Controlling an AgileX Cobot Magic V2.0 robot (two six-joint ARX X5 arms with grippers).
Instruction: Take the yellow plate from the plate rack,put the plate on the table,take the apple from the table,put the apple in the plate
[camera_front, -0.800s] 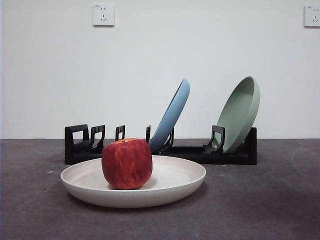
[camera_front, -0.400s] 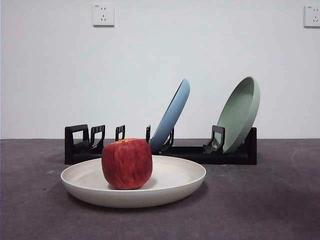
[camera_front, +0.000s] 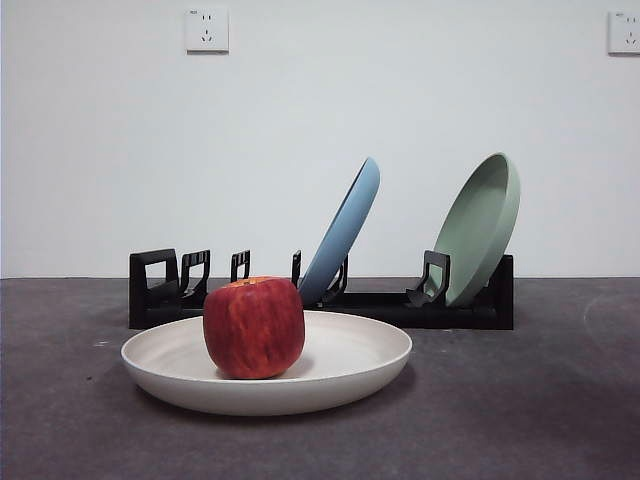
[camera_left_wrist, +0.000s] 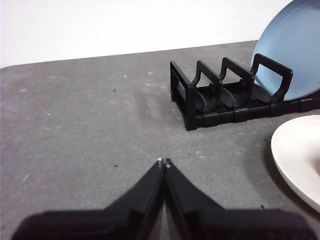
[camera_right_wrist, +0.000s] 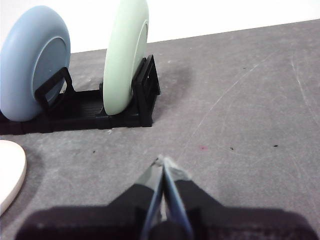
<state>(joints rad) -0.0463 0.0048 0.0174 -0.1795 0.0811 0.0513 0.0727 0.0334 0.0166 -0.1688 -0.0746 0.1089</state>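
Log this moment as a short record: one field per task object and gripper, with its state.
apple: resting in the yellow plate
yellow plate: flat on the table, in front of the plate rack
plate rack: holds a blue plate and a green plate, both tilted
left gripper: shut, empty, above bare table
right gripper: shut, empty, above bare table

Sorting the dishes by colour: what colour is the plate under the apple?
Cream, off-white with a faint yellow tint: the yellow plate holding the apple, best in the front view.
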